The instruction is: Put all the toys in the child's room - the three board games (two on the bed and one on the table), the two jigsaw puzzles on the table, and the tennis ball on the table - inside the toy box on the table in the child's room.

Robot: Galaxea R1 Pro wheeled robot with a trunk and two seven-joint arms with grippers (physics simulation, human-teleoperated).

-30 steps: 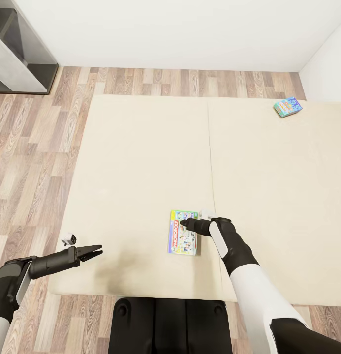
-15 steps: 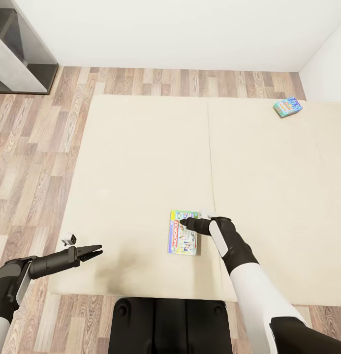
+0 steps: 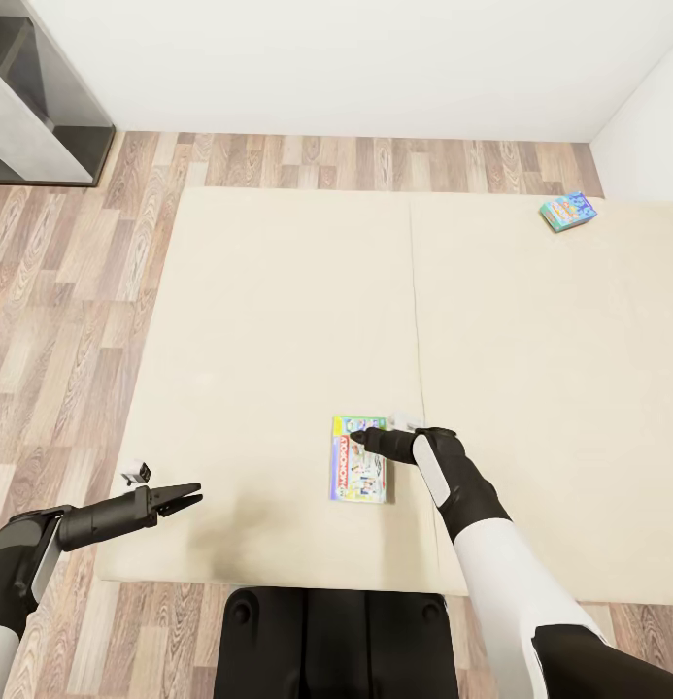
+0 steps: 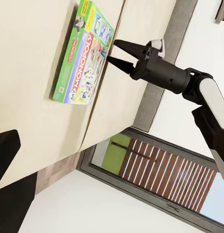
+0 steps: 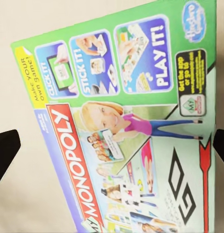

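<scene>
A green Monopoly board game point(image 3: 358, 472) lies flat on the cream bed point(image 3: 278, 320) near its front edge. My right gripper point(image 3: 356, 442) stands open over the far end of that box, fingers spread wide above the lid point(image 5: 121, 126). In the left wrist view it point(image 4: 112, 51) hovers just off the box point(image 4: 83, 58). A second board game point(image 3: 568, 211), blue and teal, rests at the bed's far right corner. My left gripper point(image 3: 192, 499) is open and holds nothing, low over the bed's front left corner.
Wood-plank floor point(image 3: 74, 291) runs along the left and far sides of the bed. A grey shelf unit point(image 3: 35, 107) stands at the far left against the white wall. My dark base point(image 3: 336, 641) is against the bed's front edge.
The right gripper has crept slightly left and farther, and the Monopoly box has shifted a little left with it. The left arm has not moved.
</scene>
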